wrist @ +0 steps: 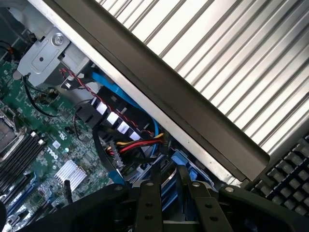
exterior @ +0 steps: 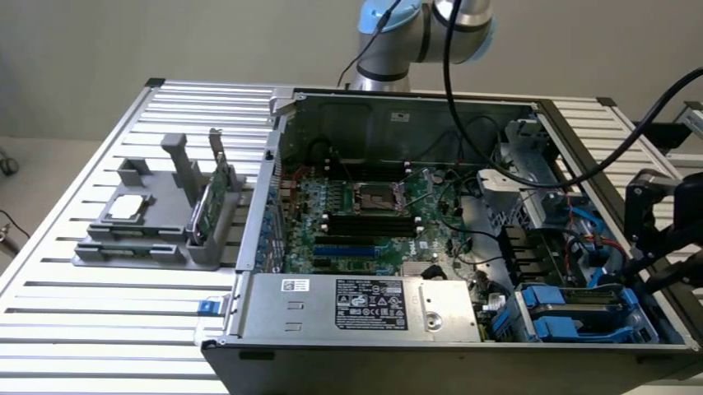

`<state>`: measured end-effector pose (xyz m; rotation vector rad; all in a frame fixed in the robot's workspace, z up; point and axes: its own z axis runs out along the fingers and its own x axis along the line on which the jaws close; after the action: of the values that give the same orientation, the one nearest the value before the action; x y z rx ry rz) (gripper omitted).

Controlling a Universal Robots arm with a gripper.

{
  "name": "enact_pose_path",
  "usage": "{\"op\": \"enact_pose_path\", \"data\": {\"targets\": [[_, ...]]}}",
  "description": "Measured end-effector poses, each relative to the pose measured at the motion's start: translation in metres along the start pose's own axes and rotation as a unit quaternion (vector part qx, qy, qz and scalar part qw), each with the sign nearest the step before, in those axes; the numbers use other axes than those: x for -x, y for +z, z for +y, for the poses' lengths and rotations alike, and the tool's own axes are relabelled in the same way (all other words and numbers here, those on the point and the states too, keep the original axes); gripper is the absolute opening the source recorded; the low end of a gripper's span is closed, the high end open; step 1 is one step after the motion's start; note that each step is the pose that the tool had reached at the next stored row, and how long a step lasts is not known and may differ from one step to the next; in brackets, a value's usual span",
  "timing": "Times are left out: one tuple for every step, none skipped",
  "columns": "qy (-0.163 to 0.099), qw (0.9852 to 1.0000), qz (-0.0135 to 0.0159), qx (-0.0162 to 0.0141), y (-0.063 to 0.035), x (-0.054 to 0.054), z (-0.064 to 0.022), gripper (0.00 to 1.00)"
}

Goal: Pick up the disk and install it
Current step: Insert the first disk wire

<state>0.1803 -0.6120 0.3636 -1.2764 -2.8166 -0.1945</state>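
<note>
Heads up: the black gripper [exterior: 657, 247] hangs at the exterior view's right, over the dark side wall [wrist: 159, 92] of the open grey steel PC case [exterior: 396, 103]. You can't tell from these views whether its grip is spread or closed on anything.

The flat silver-grey metal disk [exterior: 571, 303] sits low in the drive bay at that near corner of the case, just below the gripper. Its blue plastic carrier [wrist: 179, 162] shows right past the gripper in the wrist view.

Risks, my read:
- The flat blue SATA cable [wrist: 120, 104] and the red-yellow-black power wires [wrist: 137, 142] lie close beside the bay, so an off-line path could snag them.
- The side wall's edge is tight to the gripper, and sideways drift would clip it.
- A tilted carrier would likely jam in the bay.

Room:
- Straight up from the bay looks free.
- Toward the green motherboard [exterior: 363, 214] it's cluttered with cables.
- The grey power supply box [exterior: 363, 304] bounds the bay on the exterior view's left.
- Outside the wall are the ribbed aluminium table [exterior: 99, 329] and a black keyboard [wrist: 285, 179], close by.
</note>
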Motion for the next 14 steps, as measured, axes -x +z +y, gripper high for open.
{"op": "enact_pose_path", "data": {"targets": [[0.001, 1.0000, 0.0002, 0.0004, 0.0006, 0.0004, 0.0004, 0.27], [0.003, 1.0000, 0.0005, 0.0009, 0.0012, 0.0009, 0.0007, 0.27], [0.004, 1.0000, 0.0009, 0.0014, 0.0020, 0.0012, 0.0010, 0.27], [0.004, 1.0000, 0.0012, 0.0018, 0.0028, 0.0014, 0.0011, 0.27], [0.005, 1.0000, 0.0014, 0.0020, 0.0035, 0.0015, 0.0010, 0.27], [0.005, 1.0000, 0.0015, 0.0021, 0.0042, 0.0016, 0.0010, 0.27], [0.005, 1.0000, 0.0021, 0.0020, 0.0051, 0.0017, 0.0009, 0.27], [0.005, 1.0000, 0.0026, 0.0020, 0.0060, 0.0018, 0.0008, 0.27], [0.006, 1.0000, 0.0033, 0.0018, 0.0068, 0.0019, 0.0008, 0.27], [0.006, 1.0000, 0.0040, 0.0015, 0.0076, 0.0020, 0.0007, 0.27], [0.006, 1.0000, 0.0047, 0.0010, 0.0082, 0.0020, 0.0007, 0.27], [0.007, 1.0000, 0.0055, 0.0005, 0.0090, 0.0021, 0.0006, 0.27], [0.007, 1.0000, 0.0064, 0.0000, 0.0097, 0.0023, 0.0007, 0.27], [0.008, 0.9999, 0.0072, -0.0006, 0.0104, 0.0025, 0.0008, 0.27]]}}
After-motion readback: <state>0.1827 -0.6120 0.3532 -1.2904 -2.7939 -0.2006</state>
